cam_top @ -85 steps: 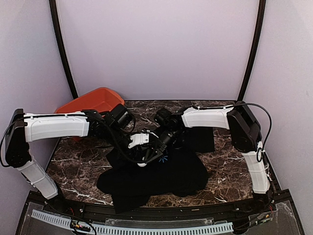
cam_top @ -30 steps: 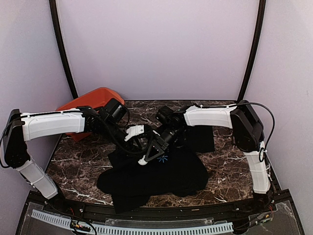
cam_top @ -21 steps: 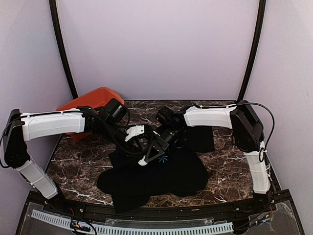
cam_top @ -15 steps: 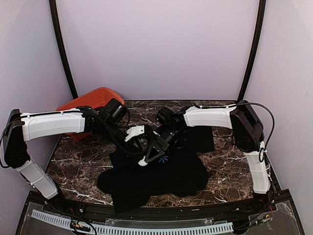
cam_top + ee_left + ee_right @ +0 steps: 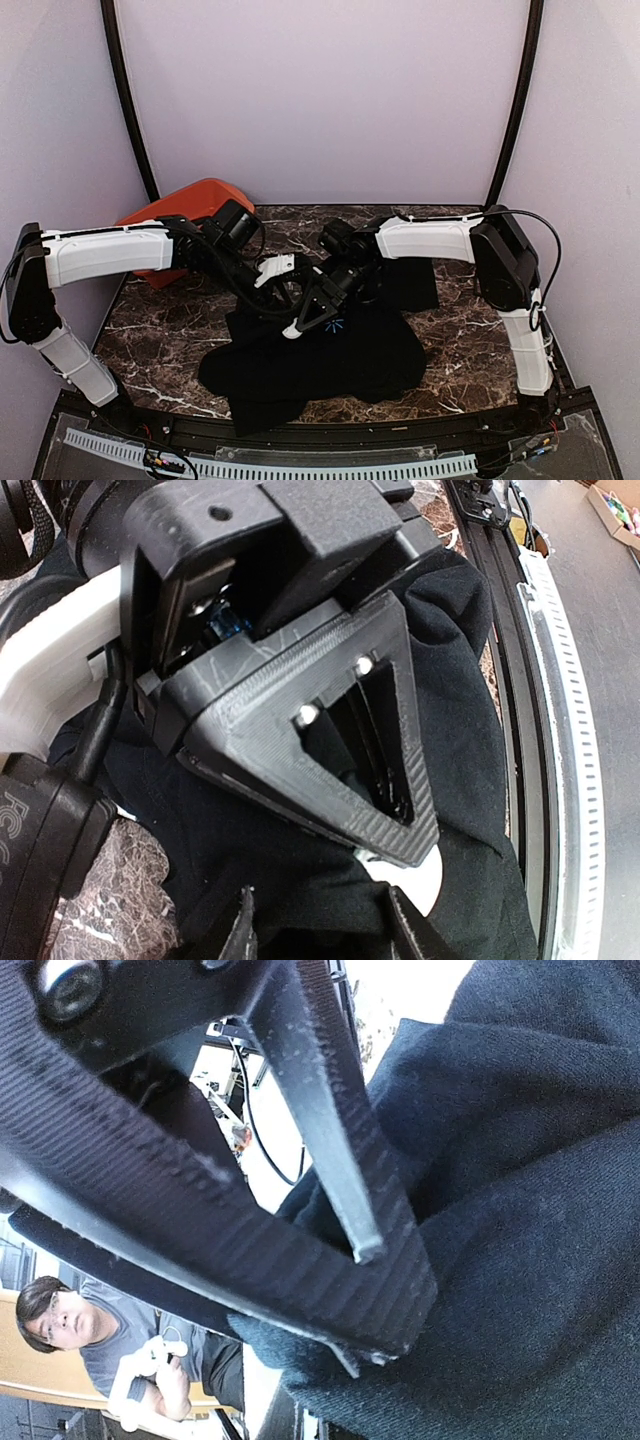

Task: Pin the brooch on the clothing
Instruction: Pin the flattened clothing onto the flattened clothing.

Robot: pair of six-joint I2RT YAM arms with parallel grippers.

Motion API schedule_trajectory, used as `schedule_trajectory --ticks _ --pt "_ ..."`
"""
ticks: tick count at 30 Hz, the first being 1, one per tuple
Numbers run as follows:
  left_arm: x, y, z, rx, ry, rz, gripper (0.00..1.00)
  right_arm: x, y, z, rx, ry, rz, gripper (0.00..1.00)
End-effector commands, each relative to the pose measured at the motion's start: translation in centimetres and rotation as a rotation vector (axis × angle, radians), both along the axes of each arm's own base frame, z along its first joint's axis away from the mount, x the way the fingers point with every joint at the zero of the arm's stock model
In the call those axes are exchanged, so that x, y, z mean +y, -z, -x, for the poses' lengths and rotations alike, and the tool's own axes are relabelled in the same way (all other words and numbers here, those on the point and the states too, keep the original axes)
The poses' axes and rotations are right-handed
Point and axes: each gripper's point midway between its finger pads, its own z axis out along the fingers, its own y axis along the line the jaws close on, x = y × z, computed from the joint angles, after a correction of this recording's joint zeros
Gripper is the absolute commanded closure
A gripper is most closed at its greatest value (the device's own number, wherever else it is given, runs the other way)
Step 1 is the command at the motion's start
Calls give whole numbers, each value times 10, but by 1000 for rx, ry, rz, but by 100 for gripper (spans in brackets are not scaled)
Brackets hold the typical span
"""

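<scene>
On the marble table (image 5: 455,335), the black T-shirt (image 5: 370,352) is lying crumpled, with its light-blue starburst print (image 5: 334,323) facing up. Just left of the print, the right gripper (image 5: 299,326) is holding the cloth up above the table. Its jaws are standing together and pinching a fold of the T-shirt. Behind and left of the print, the left gripper (image 5: 320,935) is hanging close beside the right gripper. Its fingers (image 5: 240,935) are standing apart, but the dark gap between them is not showing whether anything is clamped. The brooch cannot be made out in any view. Well left of the print and farther back, an orange bin (image 5: 195,205) is sitting at the table's edge.
</scene>
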Motion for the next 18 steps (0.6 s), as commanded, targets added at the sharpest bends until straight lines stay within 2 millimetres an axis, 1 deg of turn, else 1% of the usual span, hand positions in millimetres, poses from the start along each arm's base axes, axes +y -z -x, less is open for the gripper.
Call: schedule_trajectory --ticks 1,13,18 --pt "-1 -3 -1 -15 -2 -9 58 8 -36 9 39 -48 -145 100" --pt "-1 -1 3 -19 11 -24 58 4 -37 -3 32 -20 -152 100" --pt "0 0 3 -20 13 -29 58 3 -40 -5 27 -15 -163 100"
